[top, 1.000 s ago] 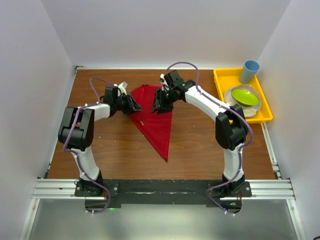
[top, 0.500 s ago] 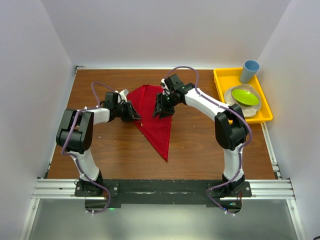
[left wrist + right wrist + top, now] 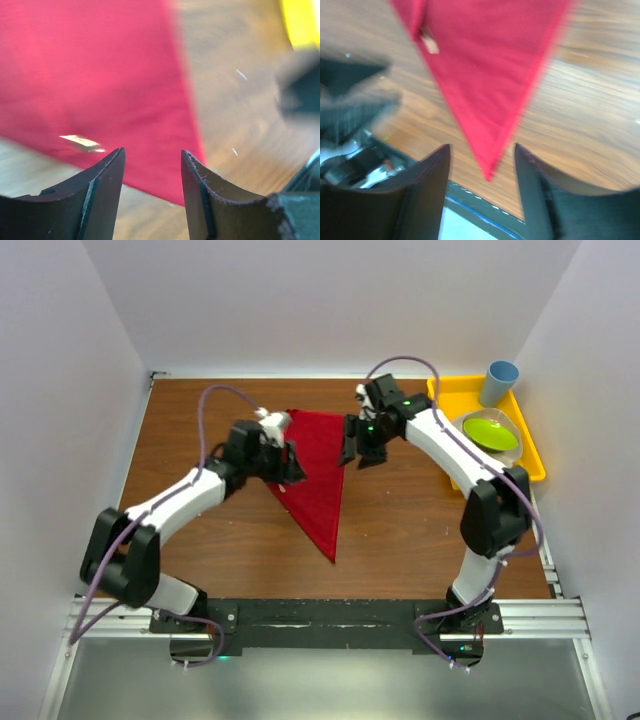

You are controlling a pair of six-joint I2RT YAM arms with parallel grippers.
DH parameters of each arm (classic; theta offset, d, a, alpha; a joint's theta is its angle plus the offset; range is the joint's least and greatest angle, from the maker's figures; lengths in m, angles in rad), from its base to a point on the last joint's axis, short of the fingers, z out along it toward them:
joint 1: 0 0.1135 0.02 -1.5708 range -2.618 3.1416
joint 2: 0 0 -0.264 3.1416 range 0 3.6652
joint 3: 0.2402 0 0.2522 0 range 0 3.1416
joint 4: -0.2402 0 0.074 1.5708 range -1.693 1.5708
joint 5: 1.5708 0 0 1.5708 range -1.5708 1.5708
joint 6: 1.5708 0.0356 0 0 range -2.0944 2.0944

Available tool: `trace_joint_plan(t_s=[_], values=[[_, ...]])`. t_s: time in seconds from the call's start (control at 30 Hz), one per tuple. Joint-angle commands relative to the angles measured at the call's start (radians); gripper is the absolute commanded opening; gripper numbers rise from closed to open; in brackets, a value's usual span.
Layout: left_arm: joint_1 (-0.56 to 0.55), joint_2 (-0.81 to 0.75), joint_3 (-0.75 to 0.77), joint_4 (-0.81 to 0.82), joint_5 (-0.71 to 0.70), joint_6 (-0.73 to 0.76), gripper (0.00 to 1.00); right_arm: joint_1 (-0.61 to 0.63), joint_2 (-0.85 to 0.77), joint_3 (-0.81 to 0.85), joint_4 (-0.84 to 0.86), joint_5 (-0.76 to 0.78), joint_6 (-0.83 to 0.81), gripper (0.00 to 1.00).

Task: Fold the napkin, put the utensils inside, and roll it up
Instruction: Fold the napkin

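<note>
left gripper [image 3: 293, 466]: your jaws are apart, nothing in them, centre frame | right gripper [image 3: 360, 454]: apart too, empty | bright red triangular cloth napkin [image 3: 318, 480] flat between them | small pale label at its edge

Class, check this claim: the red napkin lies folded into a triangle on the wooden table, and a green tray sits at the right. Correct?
No. The top external view shows the tray is yellow, not green. The red napkin does lie folded into a triangle on the wooden table.
</note>
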Motion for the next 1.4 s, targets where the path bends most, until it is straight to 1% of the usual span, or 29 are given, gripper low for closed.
trace_joint_plan(t_s=[0.0,0.03,0.07,0.13,0.17,0.2,0.27,0.33,0.37,0.47,0.53,0.57,0.73,0.9,0.93,1.03,1.13,1.37], values=[[-0.287,-0.151,-0.092,-0.028,-0.206,0.154,0.54,-0.081,-0.158,-0.105,-0.156,0.128,-0.106,0.63],[-0.330,-0.165,-0.109,-0.011,-0.236,0.165,0.53,-0.095,-0.215,-0.126,-0.170,0.145,-0.107,0.63],[-0.408,-0.174,-0.142,0.004,-0.265,0.177,0.53,-0.110,-0.247,-0.146,-0.175,0.156,-0.106,0.63],[-0.486,-0.196,-0.168,0.044,-0.348,0.211,0.53,-0.144,-0.325,-0.192,-0.185,0.174,-0.103,0.63],[-0.559,-0.201,-0.187,0.058,-0.368,0.228,0.53,-0.150,-0.345,-0.214,-0.190,0.174,-0.101,0.63],[-0.595,-0.199,-0.196,0.084,-0.433,0.243,0.53,-0.161,-0.365,-0.225,-0.190,0.167,-0.103,0.63],[-0.666,-0.173,-0.205,0.106,-0.458,0.280,0.53,-0.167,-0.408,-0.246,-0.190,0.156,-0.106,0.64],[-0.695,-0.130,-0.193,0.104,-0.480,0.302,0.54,-0.174,-0.424,-0.254,-0.214,0.159,-0.110,0.64],[-0.715,-0.080,-0.164,0.093,-0.484,0.308,0.54,-0.177,-0.438,-0.263,-0.218,0.159,-0.113,0.64],[-0.762,-0.003,-0.117,0.063,-0.526,0.308,0.56,-0.187,-0.471,-0.275,-0.228,0.160,-0.123,0.64],[-0.790,0.025,-0.091,0.050,-0.553,0.296,0.56,-0.191,-0.488,-0.281,-0.230,0.160,-0.123,0.64],[-0.798,0.049,-0.083,0.043,-0.561,0.293,0.53,-0.193,-0.499,-0.288,-0.231,0.160,-0.123,0.64],[-0.839,0.089,-0.049,0.004,-0.604,0.268,0.51,-0.196,-0.516,-0.312,-0.225,0.142,-0.121,0.65],[-0.868,0.088,-0.060,-0.025,-0.642,0.225,0.56,-0.196,-0.519,-0.331,-0.204,0.117,-0.115,0.65],[-0.873,0.088,-0.061,-0.031,-0.670,0.219,0.57,-0.196,-0.517,-0.334,-0.201,0.108,-0.113,0.65],[-0.888,0.079,-0.067,-0.052,-0.733,0.208,0.57,-0.196,-0.514,-0.341,-0.189,0.095,-0.112,0.65],[-0.890,0.085,-0.069,-0.074,-0.765,0.205,0.56,-0.196,-0.505,-0.350,-0.178,0.081,-0.112,0.65],[-0.890,0.120,-0.072,-0.072,-0.742,0.204,0.54,-0.196,-0.487,-0.341,-0.162,0.064,-0.113,0.65]])
